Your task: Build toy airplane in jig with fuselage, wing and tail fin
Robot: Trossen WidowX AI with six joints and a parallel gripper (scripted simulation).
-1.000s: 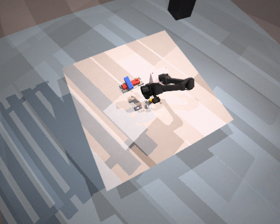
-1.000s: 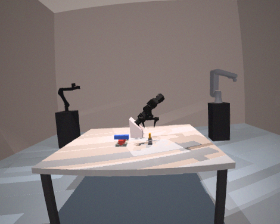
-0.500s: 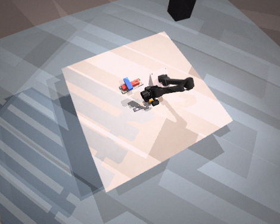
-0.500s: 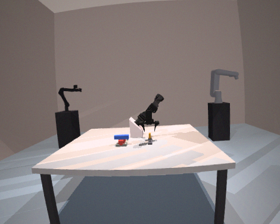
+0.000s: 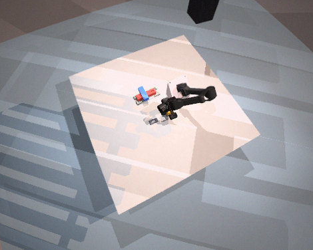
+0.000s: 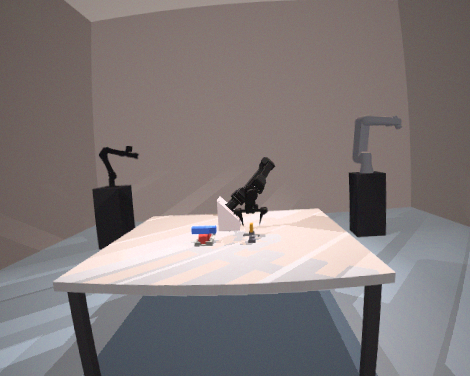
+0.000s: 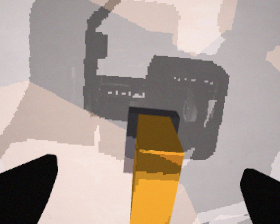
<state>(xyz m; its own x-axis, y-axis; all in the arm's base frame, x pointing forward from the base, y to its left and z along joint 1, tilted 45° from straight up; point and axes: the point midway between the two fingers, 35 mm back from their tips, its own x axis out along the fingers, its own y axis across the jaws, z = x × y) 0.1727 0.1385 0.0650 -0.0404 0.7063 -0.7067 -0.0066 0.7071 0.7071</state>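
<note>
The red fuselage (image 5: 151, 93) (image 6: 204, 239) lies in the pale cradle (image 5: 137, 102). The blue wing (image 5: 143, 94) (image 6: 204, 230) lies across its top; whether its tab is fully down is too small to tell. The orange tail fin (image 5: 168, 113) (image 6: 251, 227) (image 7: 157, 195) stands upright apart from them, with a dark block (image 7: 130, 131) at its base. My gripper (image 6: 251, 222) (image 7: 153, 172) is open and empty, pointing down just above the fin. In the wrist view its fingers are on either side of the fin, with a gap at each side.
A small grey frame-like part (image 5: 152, 121) lies on the table (image 5: 149, 182) (image 6: 224, 274) near the fin. The white wedge-shaped arm base (image 5: 172, 86) (image 6: 227, 218) stands behind the cradle and fin.
</note>
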